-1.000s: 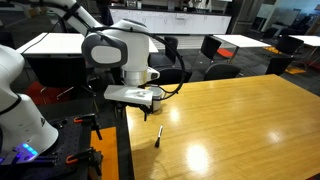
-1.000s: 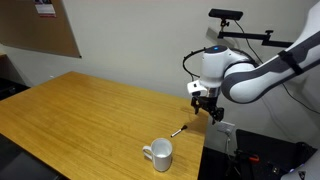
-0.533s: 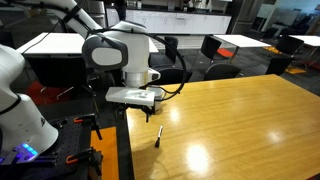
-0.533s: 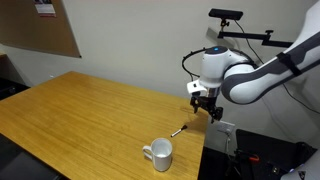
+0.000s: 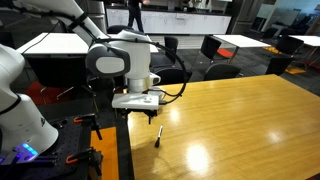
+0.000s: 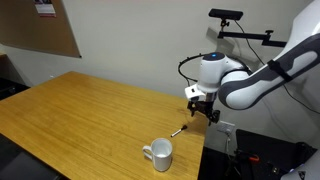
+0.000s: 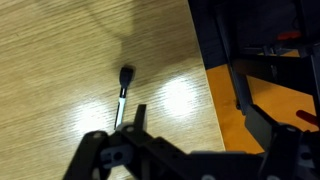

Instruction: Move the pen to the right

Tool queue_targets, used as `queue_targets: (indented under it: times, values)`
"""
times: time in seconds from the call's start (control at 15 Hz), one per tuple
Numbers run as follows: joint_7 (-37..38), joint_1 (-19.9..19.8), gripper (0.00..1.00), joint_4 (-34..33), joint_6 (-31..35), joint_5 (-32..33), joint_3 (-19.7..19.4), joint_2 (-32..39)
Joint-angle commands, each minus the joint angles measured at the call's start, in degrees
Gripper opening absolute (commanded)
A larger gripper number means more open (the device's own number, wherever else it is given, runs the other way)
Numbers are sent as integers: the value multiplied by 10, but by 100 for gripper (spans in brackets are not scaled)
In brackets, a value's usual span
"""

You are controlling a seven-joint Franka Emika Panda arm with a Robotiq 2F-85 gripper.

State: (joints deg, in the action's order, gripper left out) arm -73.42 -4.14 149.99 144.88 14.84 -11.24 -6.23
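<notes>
A long wooden worktop [image 5: 240, 120] is filling an office-like room, with more tables and chairs standing behind it. The pen [image 5: 158, 135] is lying flat on the wood near the edge closest to the robot's base. In an exterior view it is sitting between that edge and a white mug [image 6: 160, 153], close to the mug but apart from it.

The hand [image 6: 204, 110] is hovering above and just beside the pen, not touching it. In the wrist view its 2 fingers are looking spread apart with nothing between them, and the pen [image 7: 122, 95] is showing ahead of 1 fingertip [image 7: 137, 113] rather than centred in the gap.

Judging from this, the arm is lining up for the pick. The hand is probably pointing downward because so thin a thing has to be pinched across its barrel. The mug is likely narrowing the room for any sideways move.
</notes>
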Motion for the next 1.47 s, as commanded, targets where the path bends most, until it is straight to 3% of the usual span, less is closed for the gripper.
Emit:
queue_targets:
  times: [0.0,0.53,0.93,1.4]
  values:
    - [-54,-6,100,-7,25,-28,2,22]
    - [-131,-12,100,-30,86,-126,9,78]
    - [-154,-28,100,-81,64,-165,23,126]
    - [-145,-54,100,-135,35,-166,50,175]
